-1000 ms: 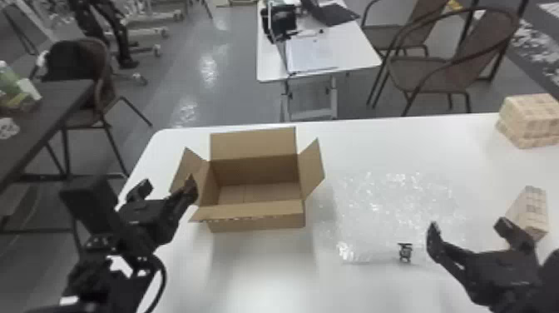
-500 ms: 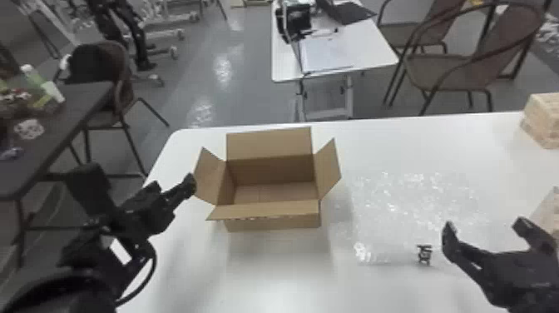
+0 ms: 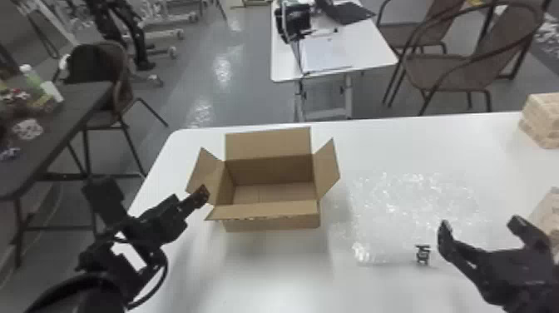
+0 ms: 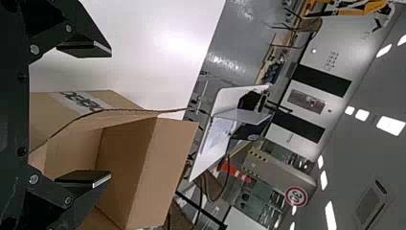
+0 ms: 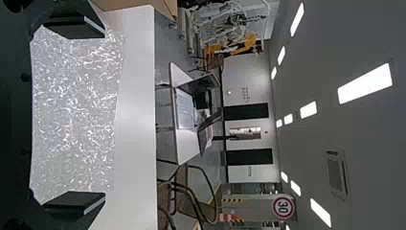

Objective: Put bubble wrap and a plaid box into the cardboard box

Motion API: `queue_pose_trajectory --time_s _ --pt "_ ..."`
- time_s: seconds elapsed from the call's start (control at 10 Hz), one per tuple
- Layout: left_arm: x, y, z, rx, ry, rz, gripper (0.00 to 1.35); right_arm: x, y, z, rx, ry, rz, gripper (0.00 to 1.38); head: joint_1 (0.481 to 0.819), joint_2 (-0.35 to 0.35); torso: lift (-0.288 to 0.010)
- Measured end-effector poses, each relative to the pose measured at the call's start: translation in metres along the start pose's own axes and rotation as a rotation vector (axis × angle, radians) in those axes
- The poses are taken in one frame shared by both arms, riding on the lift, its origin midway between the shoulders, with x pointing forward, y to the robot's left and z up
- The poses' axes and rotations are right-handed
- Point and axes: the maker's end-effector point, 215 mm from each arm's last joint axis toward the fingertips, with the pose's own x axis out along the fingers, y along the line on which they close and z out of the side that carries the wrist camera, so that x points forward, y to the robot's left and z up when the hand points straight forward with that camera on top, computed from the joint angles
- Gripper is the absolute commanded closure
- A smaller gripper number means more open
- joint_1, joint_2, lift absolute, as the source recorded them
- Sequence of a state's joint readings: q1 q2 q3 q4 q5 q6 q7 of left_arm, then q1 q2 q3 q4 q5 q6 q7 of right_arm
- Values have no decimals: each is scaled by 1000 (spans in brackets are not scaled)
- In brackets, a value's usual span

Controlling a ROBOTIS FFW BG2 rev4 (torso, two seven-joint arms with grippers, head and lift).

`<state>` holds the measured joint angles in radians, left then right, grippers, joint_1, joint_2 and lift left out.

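Note:
In the head view the cardboard box [image 3: 272,216] stands with its flaps spread, and no object shows inside. My left gripper [image 3: 200,195] is at its left flap; in the left wrist view that gripper [image 4: 84,115] is open, its fingers apart with the box [image 4: 163,167] beyond. Clear bubble wrap [image 3: 399,204] lies flat to the right of the box. Near its front right part is my right gripper [image 3: 478,229], open and empty. In the right wrist view the bubble wrap [image 5: 76,110] spreads beyond the right gripper [image 5: 76,115]. At the right edge sits a plaid box [image 3: 548,212], partly cut off.
Another plaid block [image 3: 542,118] stands at the table's back right. A small dark object [image 3: 422,254] lies by the wrap's front edge. Bare white table [image 3: 266,274] is in front of the cardboard box. Beyond are a second table [image 3: 370,54] and chairs [image 3: 453,73].
The head view has swung left, so the table and its things sit farther right than a second ago. The left arm looks a little closer to the box's left flap; both grippers remain empty.

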<state>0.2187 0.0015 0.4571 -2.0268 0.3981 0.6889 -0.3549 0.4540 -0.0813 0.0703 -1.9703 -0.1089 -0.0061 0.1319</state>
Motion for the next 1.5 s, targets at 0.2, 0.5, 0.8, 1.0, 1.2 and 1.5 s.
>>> queue_pose_trajectory --time_s 0.2,0.5,0.8,1.0,1.2,1.5 --pt "5 1 -4 -17 -7 -16 374 1 1 0 1 0 2 102 695 204 -109" --pt "13 4 -5 -7 -34 -17 375 3 4 0 0 -2 10 102 695 208 -109" --pt "31 3 -6 19 -50 -36 427 6 8 -1 4 -2 29 102 695 204 -109" --pt "37 0 -7 28 -53 -44 848 7 8 -1 5 1 34 102 695 200 -109" --pt "37 2 -3 37 -74 -25 1227 7 8 -3 10 6 34 102 695 202 -109" --pt "34 1 10 31 -106 -23 1227 7 8 -6 13 12 35 102 695 208 -109"
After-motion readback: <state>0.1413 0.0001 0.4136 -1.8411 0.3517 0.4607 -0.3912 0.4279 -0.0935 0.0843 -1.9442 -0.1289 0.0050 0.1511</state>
